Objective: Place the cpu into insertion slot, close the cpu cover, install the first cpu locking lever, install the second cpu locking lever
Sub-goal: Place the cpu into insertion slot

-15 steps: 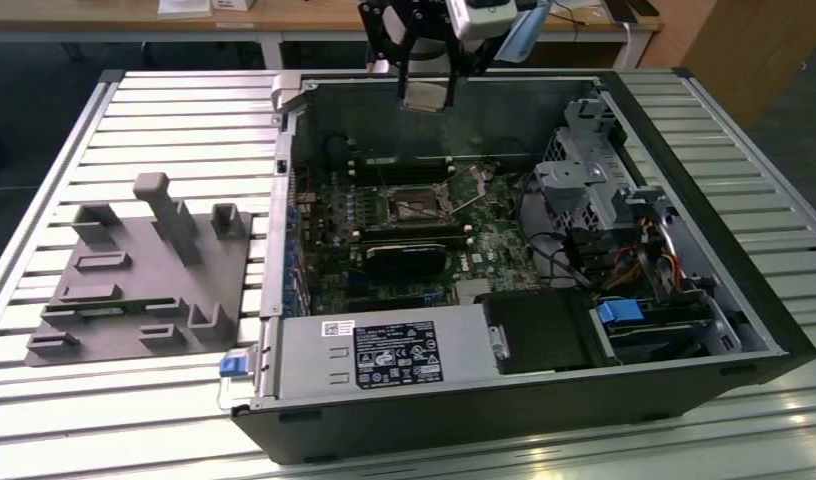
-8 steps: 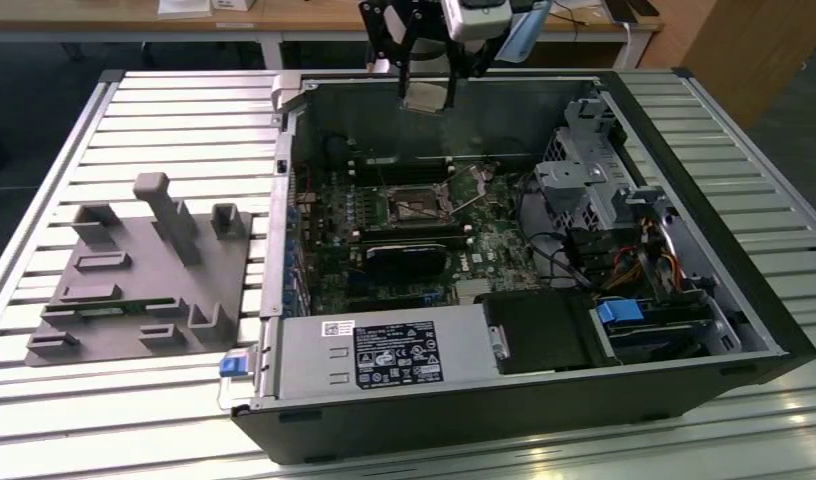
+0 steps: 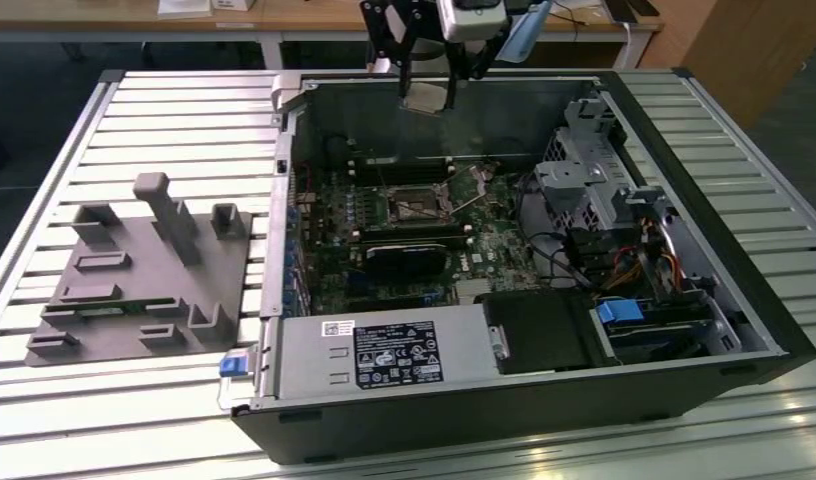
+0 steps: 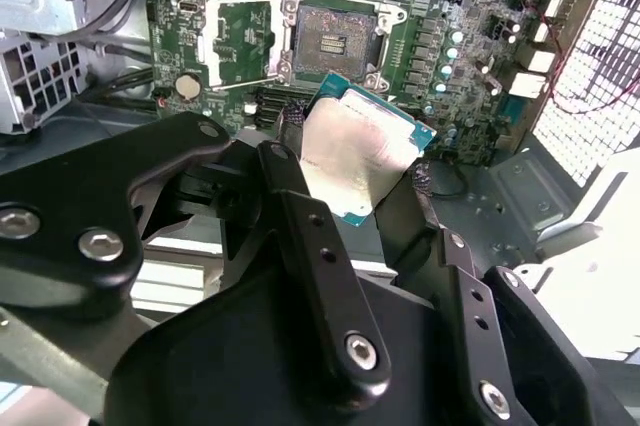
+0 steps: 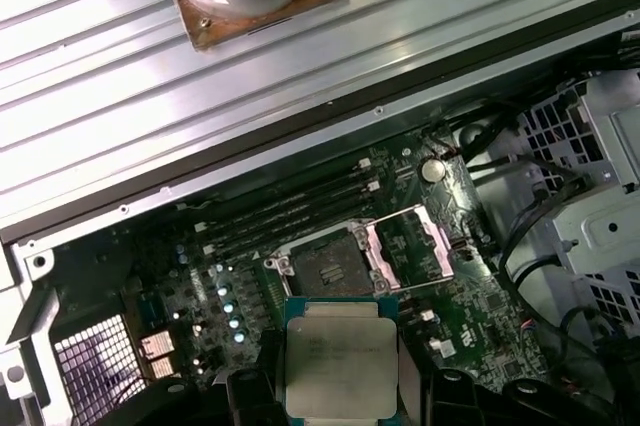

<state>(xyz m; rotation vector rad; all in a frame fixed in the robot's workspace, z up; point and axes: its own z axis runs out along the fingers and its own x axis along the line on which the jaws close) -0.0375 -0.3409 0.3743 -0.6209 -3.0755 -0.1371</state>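
The hand [image 4: 352, 178] grips the cpu [image 4: 362, 151] (insertion slot [image 4: 338, 43] bare in both wrist views).

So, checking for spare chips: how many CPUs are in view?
1: the cpu, gripped by the tool, in the air apart from the empty insertion slot.

The cpu [image 5: 340, 366] hangs above the insertion slot [image 5: 328, 271], the cpu cover [image 5: 410, 246] alongside.

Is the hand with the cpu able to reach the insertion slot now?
Probably yes: the cpu cover stands open beside the insertion slot, nothing lies on it, and the hand holds the cpu higher up.
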